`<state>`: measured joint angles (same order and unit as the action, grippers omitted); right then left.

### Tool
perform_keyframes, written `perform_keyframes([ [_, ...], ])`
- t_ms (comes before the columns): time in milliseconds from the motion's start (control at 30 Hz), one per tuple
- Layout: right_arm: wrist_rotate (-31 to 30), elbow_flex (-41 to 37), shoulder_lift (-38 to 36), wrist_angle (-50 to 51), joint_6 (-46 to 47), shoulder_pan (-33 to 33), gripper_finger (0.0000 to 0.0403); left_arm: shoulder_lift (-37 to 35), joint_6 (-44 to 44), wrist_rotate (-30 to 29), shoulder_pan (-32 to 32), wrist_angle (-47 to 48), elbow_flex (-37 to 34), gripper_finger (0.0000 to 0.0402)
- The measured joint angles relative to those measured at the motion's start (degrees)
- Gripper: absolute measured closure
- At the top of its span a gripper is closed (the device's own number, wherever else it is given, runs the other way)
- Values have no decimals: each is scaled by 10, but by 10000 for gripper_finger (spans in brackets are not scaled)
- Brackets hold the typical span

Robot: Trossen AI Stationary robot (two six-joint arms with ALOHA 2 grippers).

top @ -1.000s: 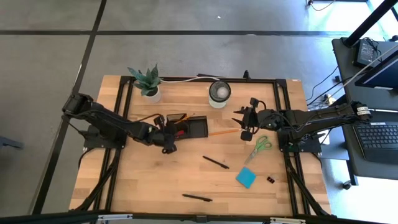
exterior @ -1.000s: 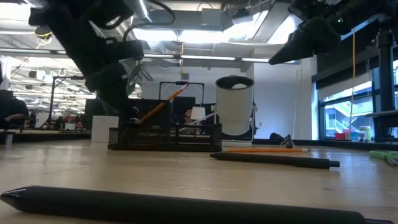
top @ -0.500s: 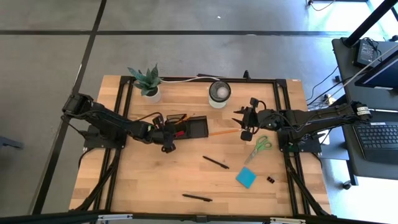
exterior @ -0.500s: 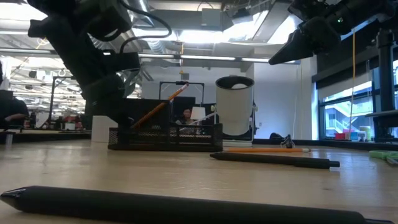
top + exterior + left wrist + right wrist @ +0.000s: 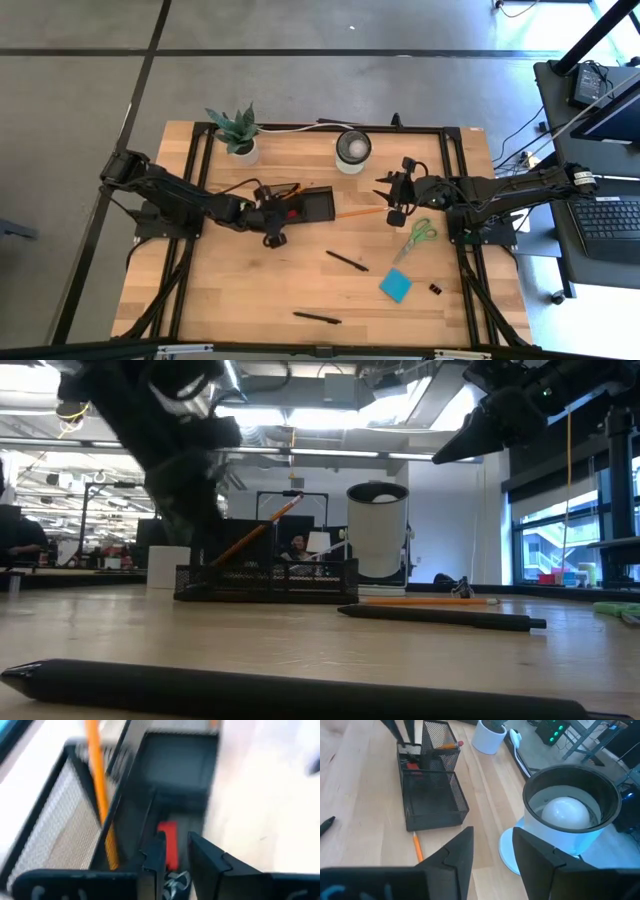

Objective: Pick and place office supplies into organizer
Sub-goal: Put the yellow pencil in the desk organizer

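Release looks like the step in hand: the left claw (image 5: 272, 213) hangs over the near end of the organizer (image 5: 318, 207), and in its wrist view the two fingers (image 5: 154, 860) stand slightly apart with nothing between them, while the red eraser (image 5: 169, 844) lies on the floor of the compartment just beyond them. An orange pencil (image 5: 101, 800) leans up out of the neighbouring mesh compartment, so that section already holds something. The right claw (image 5: 396, 193) hovers above the counter (image 5: 230, 290) to the right of the organizer and the black-rimmed white cup (image 5: 353, 146), fingers parted and empty, waiting. Much is left to gather: a loose orange pencil (image 5: 358, 212) lies just beside the organizer's right end, green-handled scissors (image 5: 420, 234) rest further right, a blue sticky-note pad (image 5: 395, 285) and a tiny black clip (image 5: 436, 289) sit near the front right, and two black pens (image 5: 346, 261) lie well apart on the open wood. My judgement is that the next move calls for the left arm to rise straight clear of the organizer walls without knocking the leaning pencil, then one arm reaches for the nearest item, probably the pencil beside the organizer, which lies flat and needs a low, careful pinch.
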<state>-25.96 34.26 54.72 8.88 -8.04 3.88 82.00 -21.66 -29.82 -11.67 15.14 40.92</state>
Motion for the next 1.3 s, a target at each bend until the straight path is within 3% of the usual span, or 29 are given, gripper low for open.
perform_keyframes([
  [100, 0, 0, 0, 2, 11, 0, 263, 0, 32, 5, -11, 0, 28, 331],
  [233, 0, 0, 0, 12, 36, 0, 263, 0, 34, 66, -26, -3, 54, 329],
  [467, 48, 5, 0, 168, 180, 0, 263, 0, -26, 136, -49, 0, 58, 334],
  [633, 53, -12, 0, 192, 213, 0, 263, 0, -16, 138, -57, -4, 58, 332],
  [867, 51, -88, 0, 137, 191, -8, 263, 0, -11, 124, -57, -4, 58, 332],
  [967, 55, -128, 0, 70, 176, -14, 263, 0, -11, 123, -57, -4, 58, 332],
  [1167, 147, -190, 0, -101, 102, -38, 263, 0, -11, 123, -57, -6, 58, 332],
  [1300, 170, -203, 0, -138, 66, -53, 263, 0, -11, 123, -58, -6, 58, 332],
])
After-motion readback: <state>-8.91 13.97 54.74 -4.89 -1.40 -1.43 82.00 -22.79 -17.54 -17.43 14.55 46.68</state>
